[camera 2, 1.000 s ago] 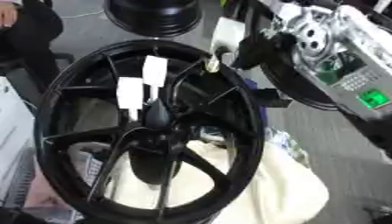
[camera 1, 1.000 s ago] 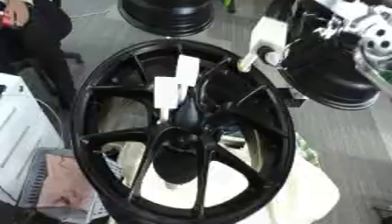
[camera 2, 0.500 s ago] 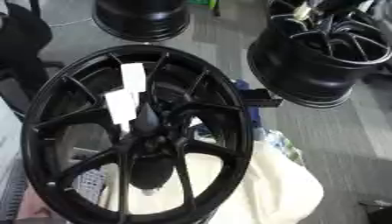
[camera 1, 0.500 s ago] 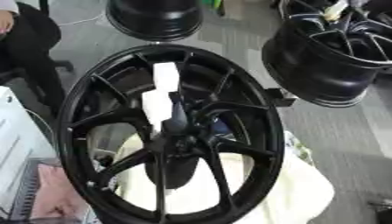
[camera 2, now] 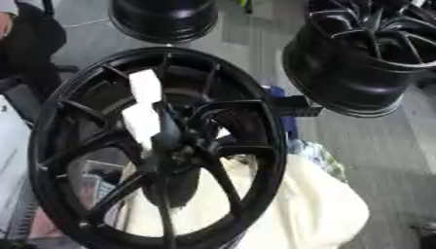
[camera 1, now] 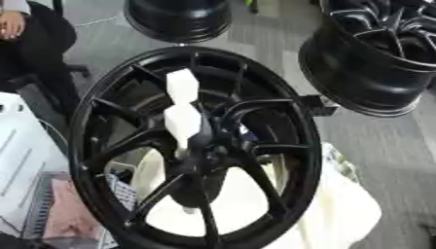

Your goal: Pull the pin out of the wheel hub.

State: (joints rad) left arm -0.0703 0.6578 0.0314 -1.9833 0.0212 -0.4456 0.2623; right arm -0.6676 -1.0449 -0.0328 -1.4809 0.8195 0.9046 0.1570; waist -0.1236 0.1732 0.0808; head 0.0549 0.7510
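Note:
A large black spoked wheel hub point(camera 1: 111, 146) stands tilted in the middle of both views, on a cream cloth point(camera 1: 345, 214). From its centre point(camera 1: 200, 155) two white blocky pins stick up towards me, the upper one point(camera 1: 181, 85) above the lower one point(camera 1: 181, 122). The right eye view shows the same pins point(camera 2: 140, 114) in front of a dark centre post. Neither of my hands shows in either view, and nothing touches the pins.
A second black wheel point(camera 1: 374, 58) lies at the upper right and a third point(camera 1: 174, 19) at the top edge. A small black bracket point(camera 1: 315, 104) juts out by the hub's right rim. A white panel point(camera 1: 26, 160) fills the left edge.
The whole picture has hardly shifted. My arm, seen at the upper right one second ago, is out of view. The two white pins still sit in the hub.

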